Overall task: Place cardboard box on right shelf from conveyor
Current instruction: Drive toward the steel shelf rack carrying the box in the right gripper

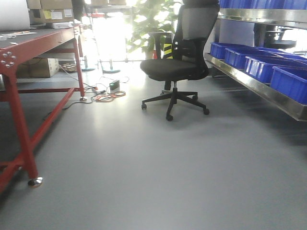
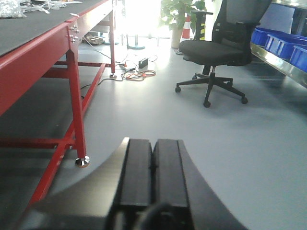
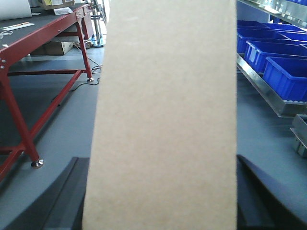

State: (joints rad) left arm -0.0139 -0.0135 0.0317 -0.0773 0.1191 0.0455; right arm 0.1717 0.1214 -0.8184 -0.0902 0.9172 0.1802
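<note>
Workshop: red workbench, blue bins.

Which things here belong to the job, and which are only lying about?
For the job:
cardboard box
right hand, holding the box
right shelf

Lying about:
office chair
red table
blue bins
cables
plant

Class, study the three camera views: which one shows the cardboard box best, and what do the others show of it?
The right wrist view. There the cardboard box fills the middle of the frame from top to bottom, gripped by the right claw. The front view and the left wrist view show none of it.
</note>
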